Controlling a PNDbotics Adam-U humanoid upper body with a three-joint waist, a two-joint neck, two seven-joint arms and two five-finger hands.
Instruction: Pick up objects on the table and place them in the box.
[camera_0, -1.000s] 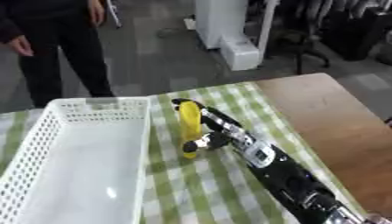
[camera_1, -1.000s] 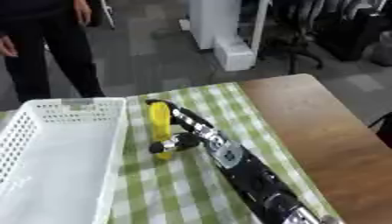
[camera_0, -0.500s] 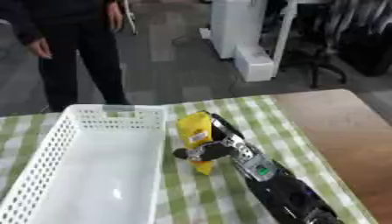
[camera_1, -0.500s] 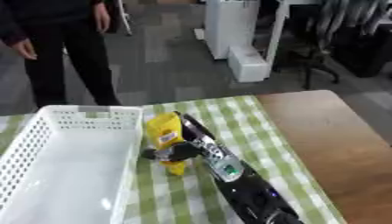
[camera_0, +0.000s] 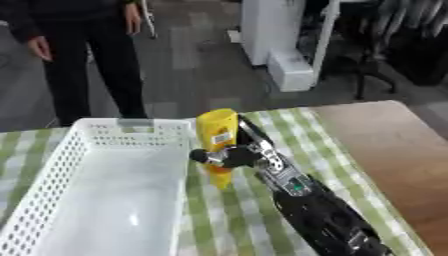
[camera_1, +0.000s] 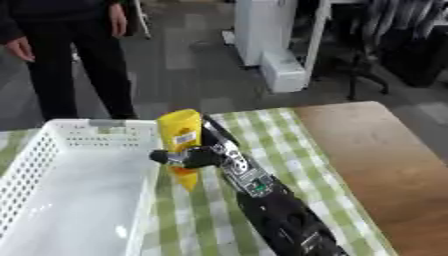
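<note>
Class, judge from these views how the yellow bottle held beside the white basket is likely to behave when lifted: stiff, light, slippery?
The yellow bottle keeps its shape in the right hand, so probably stiff plastic. Its smooth, tapering body may slip. It seems light, since curled fingers alone hold it upright above the cloth.

The right hand (camera_0: 234, 156) is curled round a yellow bottle (camera_0: 217, 142), holding it upright with its narrow end down over the checked tablecloth (camera_0: 315, 150), just beside the right wall of the white basket (camera_0: 105, 195). The basket lies along the table's left side.
</note>
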